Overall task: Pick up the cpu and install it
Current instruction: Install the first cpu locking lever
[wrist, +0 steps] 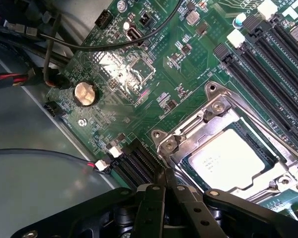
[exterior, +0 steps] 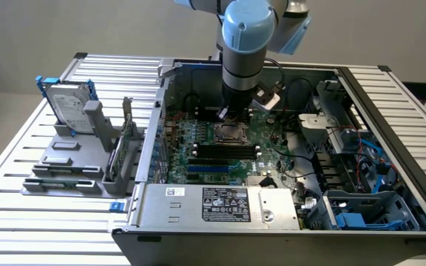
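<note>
The cpu (wrist: 232, 159) lies flat inside the socket (wrist: 275, 148) on the motherboard (wrist: 139, 74), its pale silver-grey top facing up and printed lettering visible near one corner. It looks squared up with the opening of the metal frame rather than tilted or riding on an edge, so the placing part of the task appears done. Whether the frame and its lever are fully latched down over the chip cannot be told; the frame sits around the chip with its screws and hinge tabs showing.

The hand (wrist: 165, 179) hangs just above the board, with its two black fingers pressed together and nothing between them. It grips no object. In the wrist view the fingertips meet close to the socket's corner, beside the chip rather than on it, and whether they touch the frame cannot be told.

In the exterior view the arm (exterior: 246, 50) reaches straight down into the open computer case (exterior: 390, 88), and the hand (exterior: 226, 115) sits at about 12 o'clock from the socket (exterior: 228, 133), right at its far edge. The memory slots (exterior: 226, 151) lie at 6 o'clock from the socket, and the power supply (exterior: 217, 205) further toward 6 o'clock along the case's near wall.

Out on the slatted worktop (exterior: 42, 221), at about 9 o'clock from the case, a grey parts stand (exterior: 72, 172) carries a hard drive (exterior: 72, 108) with a blue bracket, standing upright and untouched.

As a judgement: the pick and the seat are complete, and what may remain is only securing the retention frame, if that is not already done.
</note>
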You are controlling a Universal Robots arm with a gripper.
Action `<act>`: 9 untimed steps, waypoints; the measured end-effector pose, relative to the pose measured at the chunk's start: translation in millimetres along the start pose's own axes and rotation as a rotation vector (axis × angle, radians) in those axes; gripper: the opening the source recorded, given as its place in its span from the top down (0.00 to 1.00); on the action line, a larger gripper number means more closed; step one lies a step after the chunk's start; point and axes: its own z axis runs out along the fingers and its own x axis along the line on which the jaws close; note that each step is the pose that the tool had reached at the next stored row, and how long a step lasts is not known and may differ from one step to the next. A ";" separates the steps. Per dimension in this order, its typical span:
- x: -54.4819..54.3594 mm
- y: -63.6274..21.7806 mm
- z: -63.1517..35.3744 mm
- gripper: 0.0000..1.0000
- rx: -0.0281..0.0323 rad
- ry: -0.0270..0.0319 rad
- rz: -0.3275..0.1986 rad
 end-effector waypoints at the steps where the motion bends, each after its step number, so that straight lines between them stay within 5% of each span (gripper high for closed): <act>1: 0.1 0.0 -0.4 0.89 0.0006 0.0002 0.000; 9: -1.1 2.0 -11.7 0.89 0.0101 -0.0095 0.004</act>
